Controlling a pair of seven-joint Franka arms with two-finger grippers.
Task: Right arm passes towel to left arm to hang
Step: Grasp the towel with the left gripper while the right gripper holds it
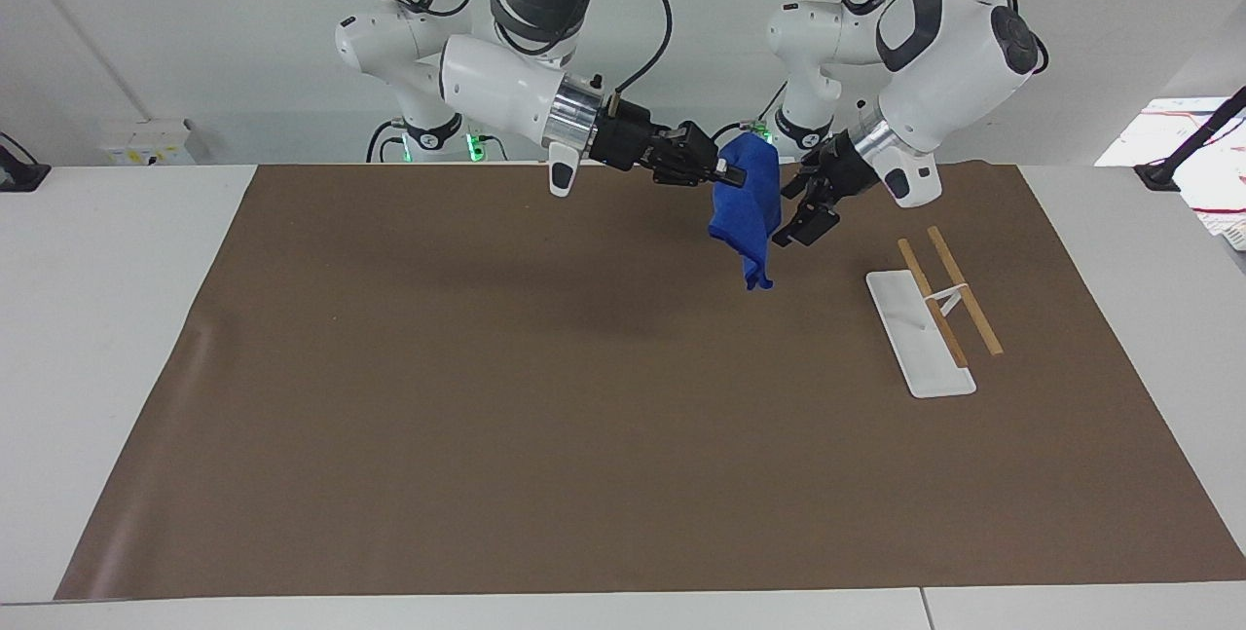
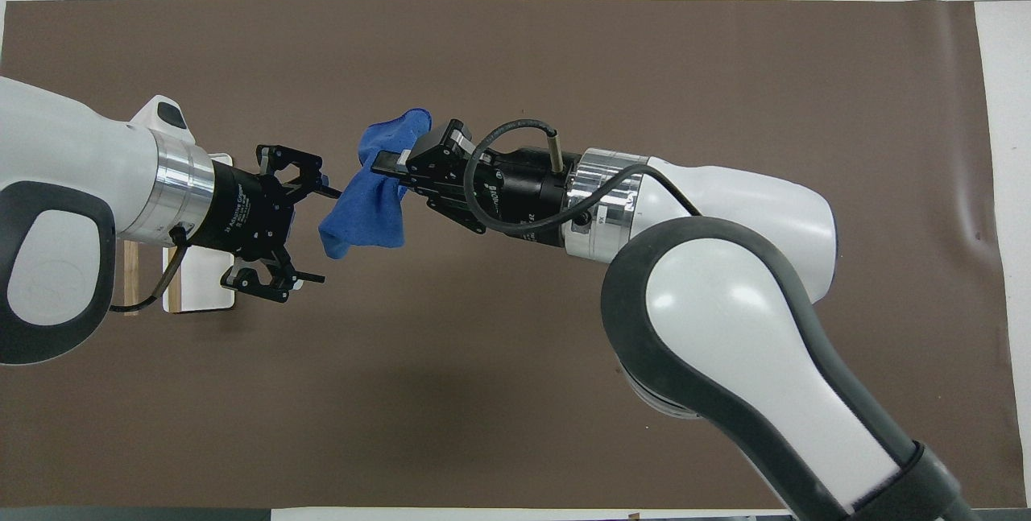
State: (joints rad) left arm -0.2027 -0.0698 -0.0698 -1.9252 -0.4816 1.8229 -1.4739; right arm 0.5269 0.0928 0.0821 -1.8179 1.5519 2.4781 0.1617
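Hanging in the upper middle of the facing view, the towel (image 1: 748,211) is pinched by the right gripper (image 1: 728,173); the left gripper (image 1: 793,216), spread wide just beside it, should close around a thick fold (not the loose tail) before any release.

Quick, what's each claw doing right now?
Right gripper: shut on the towel, up in the air.
Left gripper: open beside the towel, holding nothing.
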